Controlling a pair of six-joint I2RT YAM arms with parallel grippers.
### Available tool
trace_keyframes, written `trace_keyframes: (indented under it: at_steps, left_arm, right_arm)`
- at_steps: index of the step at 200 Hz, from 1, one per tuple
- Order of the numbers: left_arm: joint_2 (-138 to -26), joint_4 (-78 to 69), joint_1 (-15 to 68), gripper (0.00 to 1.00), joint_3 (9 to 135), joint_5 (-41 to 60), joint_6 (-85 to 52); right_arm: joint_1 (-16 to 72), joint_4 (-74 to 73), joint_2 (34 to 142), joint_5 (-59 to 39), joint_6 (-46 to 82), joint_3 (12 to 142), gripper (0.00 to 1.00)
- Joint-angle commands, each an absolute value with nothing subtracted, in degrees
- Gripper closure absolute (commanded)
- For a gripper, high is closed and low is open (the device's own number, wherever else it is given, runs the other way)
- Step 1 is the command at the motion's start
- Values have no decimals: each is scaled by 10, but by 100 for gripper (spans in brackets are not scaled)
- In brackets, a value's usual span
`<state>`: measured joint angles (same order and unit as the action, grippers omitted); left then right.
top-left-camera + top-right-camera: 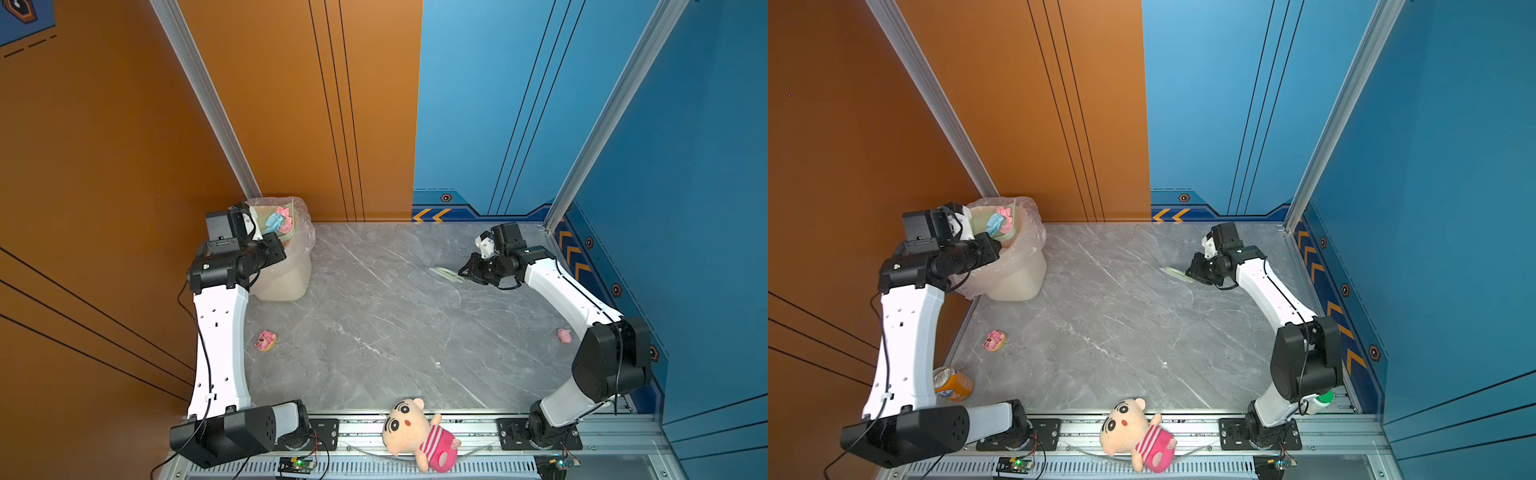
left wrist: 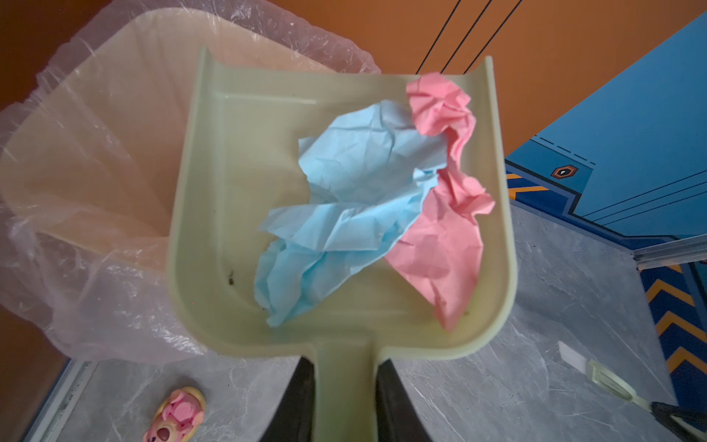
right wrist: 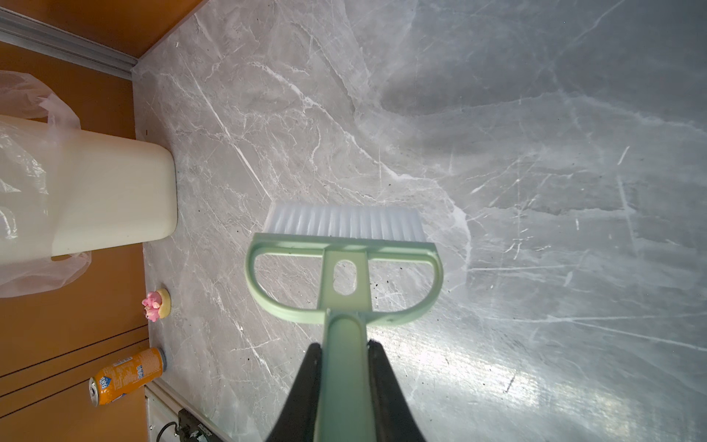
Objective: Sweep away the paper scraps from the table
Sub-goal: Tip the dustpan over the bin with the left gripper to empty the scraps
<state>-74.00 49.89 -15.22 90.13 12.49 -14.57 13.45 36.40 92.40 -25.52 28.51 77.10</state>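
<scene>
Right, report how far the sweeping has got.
Done: the paper scraps, light blue and pink, lie in the dustpan. In hand: the left gripper holds the dustpan over the lined bin; the right gripper holds the brush. Left: tipping them out; a small pink lump near the right arm may be another scrap.

two scraps (image 2: 344,199), one blue and one pink, plus one dustpan (image 2: 214,248), one brush (image 3: 346,302) and one bin (image 1: 286,282). one can (image 1: 955,384), one doll (image 1: 409,430), one pink toy (image 1: 265,340). one more small pink lump (image 1: 564,335), perhaps a third scrap.
</scene>
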Motion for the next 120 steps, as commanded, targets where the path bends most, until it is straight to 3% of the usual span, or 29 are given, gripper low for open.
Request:
trace_keyframes:
  at_steps: [1, 120]
  left_arm:
    - [-760, 510, -187, 79, 926, 203, -174]
    - [-846, 451, -275, 79, 959, 448, -266]
  right_arm:
    - [141, 368, 927, -259, 275, 781, 100]
    - [143, 369, 920, -257, 270, 773, 100]
